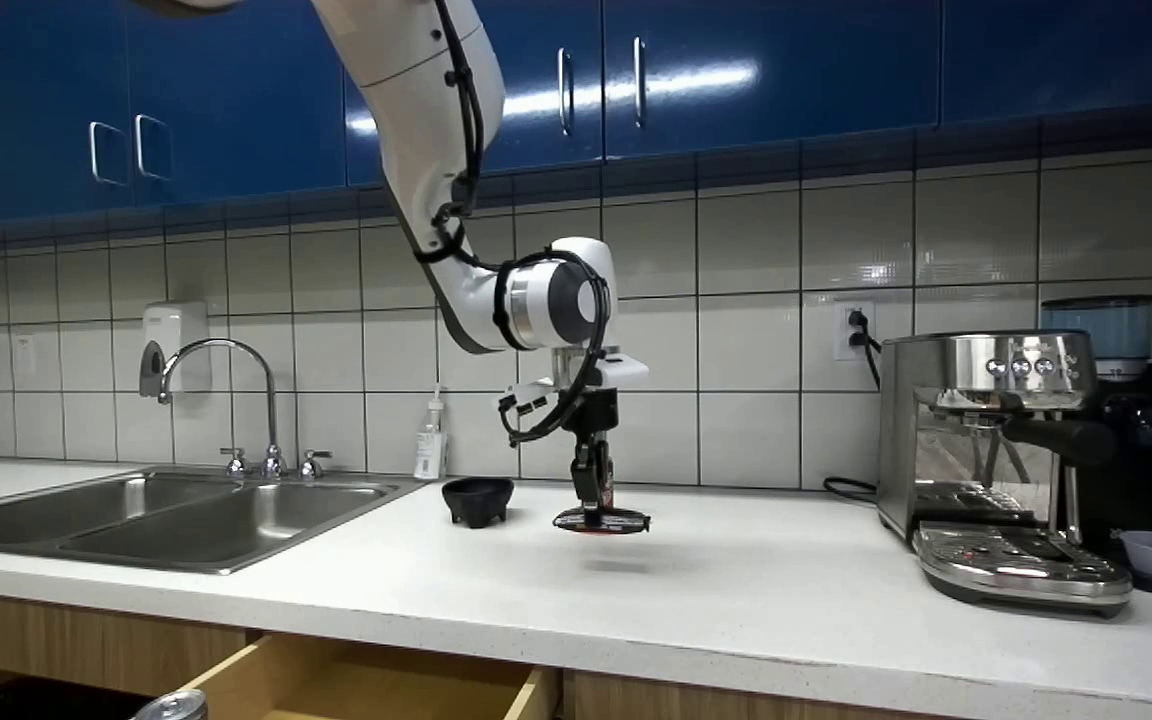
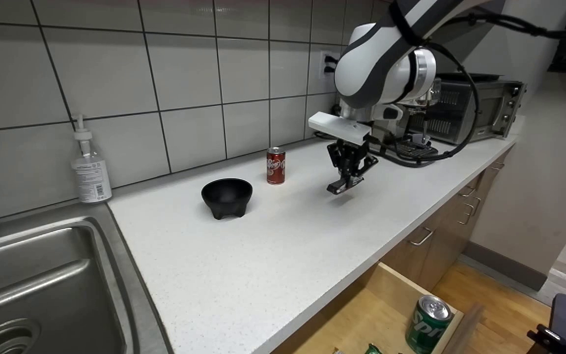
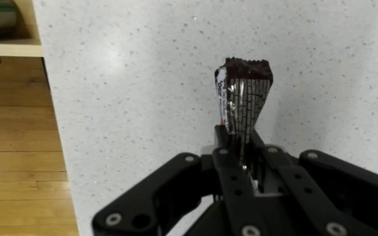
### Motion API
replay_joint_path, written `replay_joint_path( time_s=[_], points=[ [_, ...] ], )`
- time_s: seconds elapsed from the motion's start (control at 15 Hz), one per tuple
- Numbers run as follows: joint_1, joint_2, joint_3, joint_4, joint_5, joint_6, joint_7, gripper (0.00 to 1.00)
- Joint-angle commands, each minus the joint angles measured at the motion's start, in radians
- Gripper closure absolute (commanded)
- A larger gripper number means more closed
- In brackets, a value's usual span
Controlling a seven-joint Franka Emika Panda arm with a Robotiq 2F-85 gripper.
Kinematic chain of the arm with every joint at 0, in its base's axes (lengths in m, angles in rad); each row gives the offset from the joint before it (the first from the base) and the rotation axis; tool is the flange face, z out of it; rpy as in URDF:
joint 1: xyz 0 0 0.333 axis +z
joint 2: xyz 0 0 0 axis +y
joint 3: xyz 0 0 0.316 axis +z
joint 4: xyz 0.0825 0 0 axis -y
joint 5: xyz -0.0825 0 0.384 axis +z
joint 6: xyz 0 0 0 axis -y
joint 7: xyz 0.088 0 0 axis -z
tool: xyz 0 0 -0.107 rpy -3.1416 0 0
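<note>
My gripper (image 1: 592, 500) is shut on a wrapped bar (image 1: 626, 522) with a dark brown wrapper and printed text. It holds the bar level, a little above the white counter (image 1: 736, 580), where a shadow shows below. In the wrist view the bar (image 3: 246, 95) sticks out beyond the fingertips (image 3: 239, 134); its near part is hidden between the fingers. A black footed bowl (image 2: 227, 196) and a red soda can (image 2: 275, 165) stand on the counter near the gripper. In an exterior view the can is mostly hidden behind the gripper.
A wooden drawer (image 2: 396, 280) stands open below the counter edge, with a green can (image 2: 428, 324) and small wrapped items inside. A metal sink (image 1: 236, 530), a pump bottle (image 1: 431, 440) and an espresso machine (image 1: 996, 460) flank the workspace. A tiled wall (image 1: 746, 340) stands behind.
</note>
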Motion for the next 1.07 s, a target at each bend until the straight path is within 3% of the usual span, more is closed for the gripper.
replay_joint_path(
  time_s=[0.0,0.53,1.0],
  points=[
    [0.032,-0.142,-0.002,-0.181,-0.028,0.034,0.007,0.96],
    [0.104,-0.34,0.034,-0.459,-0.096,0.033,0.131,0.96],
    [0.128,-0.472,0.149,-0.646,-0.124,0.035,0.309,0.96]
  ],
)
